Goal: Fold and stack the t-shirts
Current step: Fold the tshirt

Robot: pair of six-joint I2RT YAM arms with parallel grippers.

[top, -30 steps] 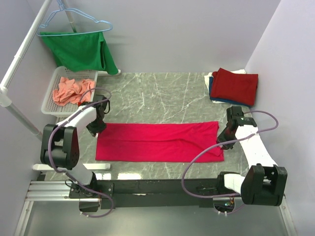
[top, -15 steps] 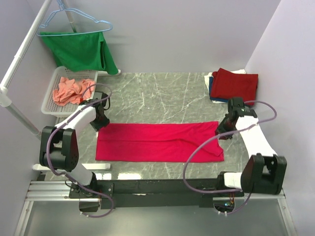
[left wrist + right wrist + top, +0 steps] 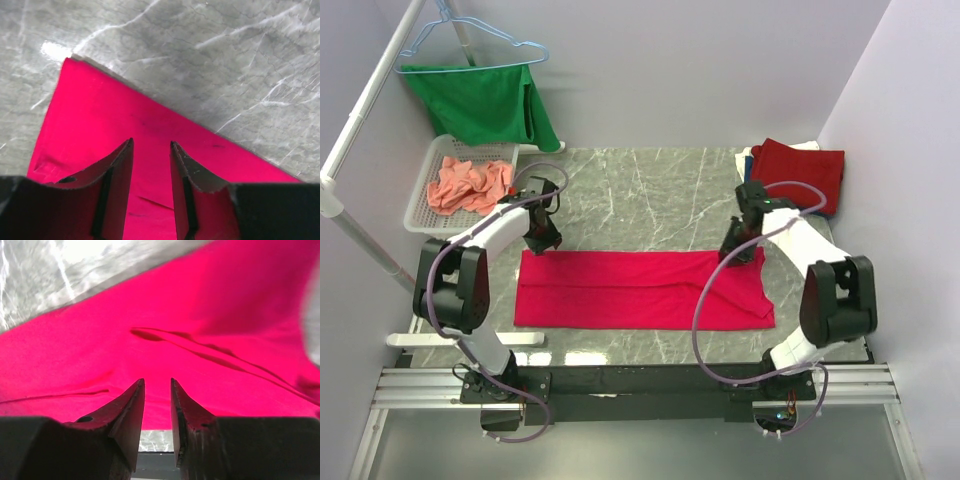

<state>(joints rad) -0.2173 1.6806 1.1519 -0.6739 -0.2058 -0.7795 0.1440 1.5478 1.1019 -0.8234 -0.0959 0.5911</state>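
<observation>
A bright pinkish-red t-shirt [image 3: 640, 290] lies flat on the marble table [image 3: 640, 190], folded into a long strip. My left gripper [image 3: 542, 243] hovers over its far left corner, jaws open, nothing between them. In the left wrist view the gripper [image 3: 151, 143] points down at the red cloth [image 3: 100, 115] near that corner. My right gripper [image 3: 735, 250] stands over the strip's far edge near its right end, open and empty. The right wrist view shows that gripper [image 3: 157, 381] just above the creased red cloth [image 3: 200, 315]. A dark red t-shirt [image 3: 800, 172] tops a folded stack at the back right.
A white basket [image 3: 420, 205] at the back left holds a crumpled salmon-orange t-shirt [image 3: 468, 185]. A green cloth [image 3: 485, 100] hangs on a hanger above it. Blue and white cloth [image 3: 748, 170] peeks out under the dark red shirt. Walls close in on both sides.
Both arms have swung in toward the shirt's far edge: the left gripper right and farther back to the corner, the right gripper leftward from the right end. The right jaws have widened a little.
</observation>
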